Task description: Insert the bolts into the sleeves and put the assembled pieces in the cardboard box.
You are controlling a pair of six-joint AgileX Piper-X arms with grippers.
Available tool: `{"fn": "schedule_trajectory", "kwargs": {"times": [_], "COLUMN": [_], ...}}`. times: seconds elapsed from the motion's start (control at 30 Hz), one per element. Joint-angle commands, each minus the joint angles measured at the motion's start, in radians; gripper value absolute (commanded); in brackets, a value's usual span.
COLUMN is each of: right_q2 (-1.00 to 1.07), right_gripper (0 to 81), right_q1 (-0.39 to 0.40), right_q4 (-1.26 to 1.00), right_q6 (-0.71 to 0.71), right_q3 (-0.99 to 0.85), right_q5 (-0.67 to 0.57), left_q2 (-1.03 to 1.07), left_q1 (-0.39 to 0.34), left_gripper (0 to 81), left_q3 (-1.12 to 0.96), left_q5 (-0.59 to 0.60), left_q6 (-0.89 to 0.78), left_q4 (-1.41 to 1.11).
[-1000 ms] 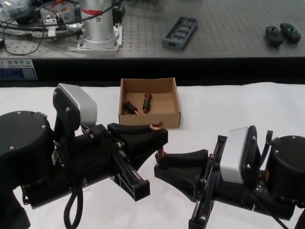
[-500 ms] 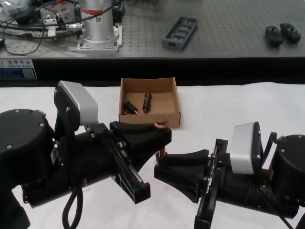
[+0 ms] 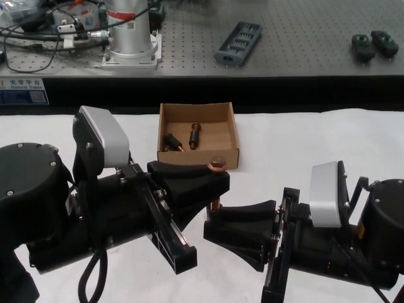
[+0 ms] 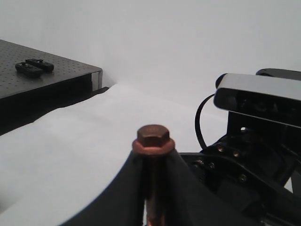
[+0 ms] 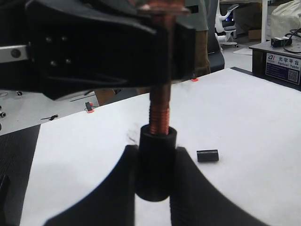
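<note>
Left claw on bolt, tip in sleeve — upright

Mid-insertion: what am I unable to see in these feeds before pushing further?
Right wrist view: how deep the bolt sits, hidden inside the sleeve; its head cut by the top edge.
Left wrist view: the bolt's tip, hidden by the left end effector.
High view: the box floor behind its front wall, hidden by that wall.
</note>
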Motion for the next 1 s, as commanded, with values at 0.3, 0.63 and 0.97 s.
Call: {"fn": "schedule_trajectory", "kwargs": {"times": [0.3,0.63,0.97], "right_q2": [-0.015,-0.015,-0.015], "right_gripper": [1.3,1.3,1.3], "right_q1": [-0.037,-0.036,-0.036], "right_q4": [-0.146,-0.171,-0.166], "right_q6": [0.076,0.083,0.083], "right_q3": [-0.013,-0.013,-0.011], "right_q5": [-0.011,-0.018,-0.018], "left_q2": [0.003,0.003,0.003], "left_q1": [-0.001,-0.001,0.023], "left_gripper": [0.6,0.6,47.0], "left_q3": [-0.007,-0.007,-0.007], "left_q5": [-0.024,-0.041,-0.041], "left_q6": [0.039,0.039,0.074], "left_q4": [0.022,0.043,0.02]}}
